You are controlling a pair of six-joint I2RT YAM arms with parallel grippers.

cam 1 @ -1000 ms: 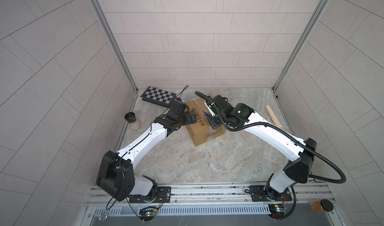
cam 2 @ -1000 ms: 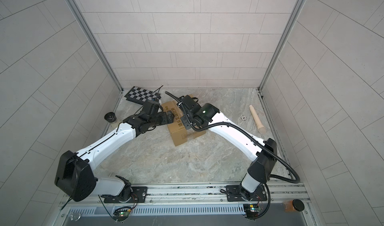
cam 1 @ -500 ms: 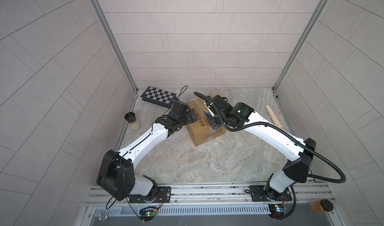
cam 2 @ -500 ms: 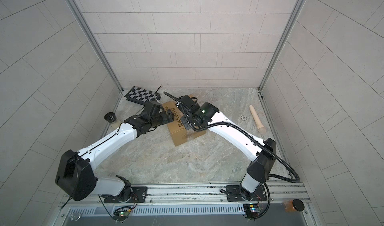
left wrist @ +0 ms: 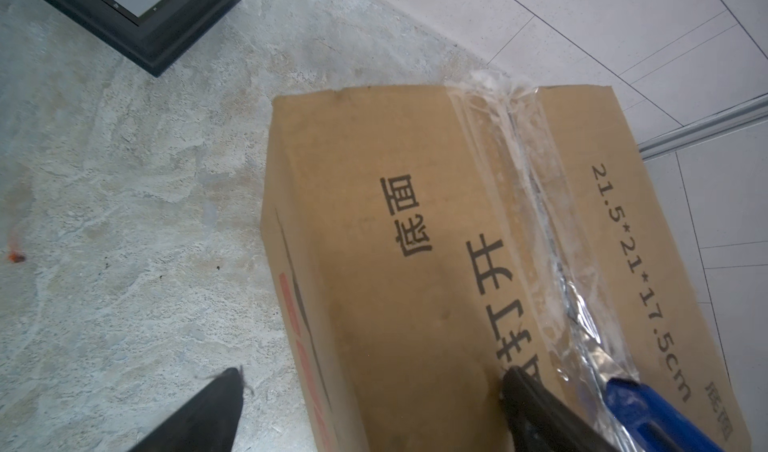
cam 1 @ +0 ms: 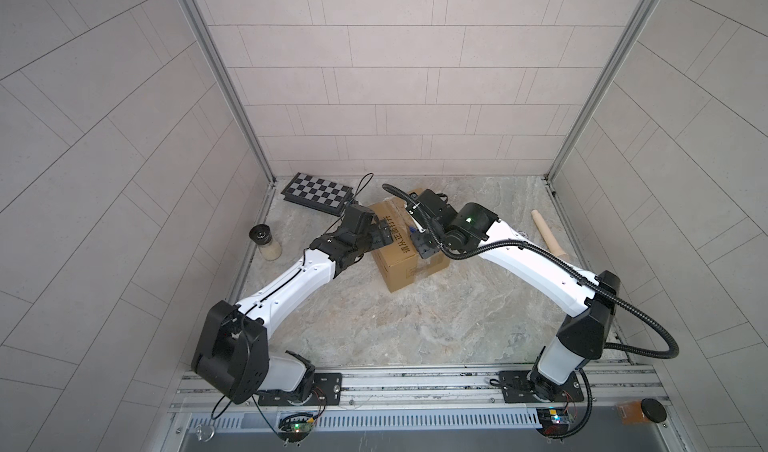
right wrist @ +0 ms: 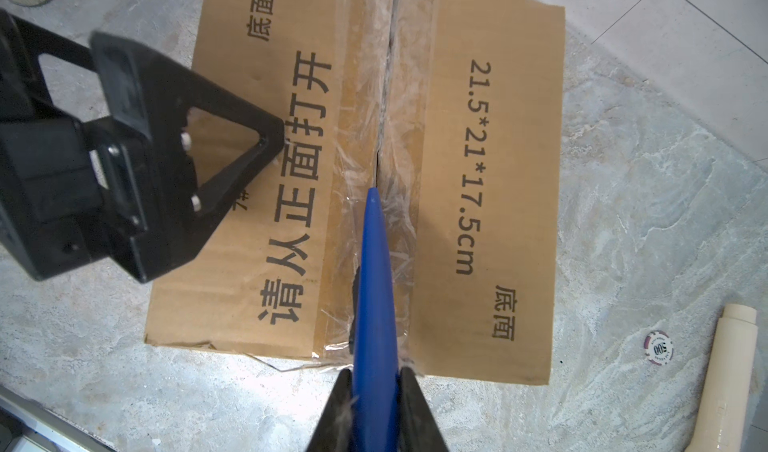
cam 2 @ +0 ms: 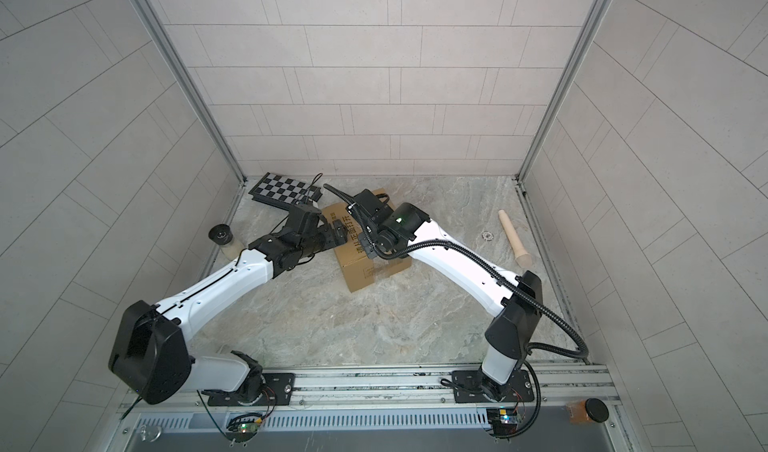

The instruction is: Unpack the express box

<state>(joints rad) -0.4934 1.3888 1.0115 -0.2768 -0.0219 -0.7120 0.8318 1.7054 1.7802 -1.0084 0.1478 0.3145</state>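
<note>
The express box [cam 1: 398, 249] is a brown carton with black print, standing on the stone floor at the back middle in both top views [cam 2: 360, 258]. Clear tape [right wrist: 384, 96] runs along its top seam and is wrinkled and split. My right gripper [right wrist: 376, 373] is shut on a blue pointed tool [right wrist: 374, 283], and the tool's tip lies in the seam near the middle of the box top. My left gripper [left wrist: 372, 375] is open and straddles the box's left top edge. One of its fingers [right wrist: 245, 138] rests on the printed flap, and the other is out over the floor.
A black-and-white checkered board case [cam 1: 318, 194] lies at the back left. A black-lidded jar [cam 1: 264, 242] stands by the left wall. A wooden pin [cam 1: 546, 233] and a small poker chip [right wrist: 658, 348] lie to the right of the box. Tiled walls close in on three sides.
The left gripper has shifted slightly along the box's left edge. The right gripper with the blue tool has moved a little to the left.
</note>
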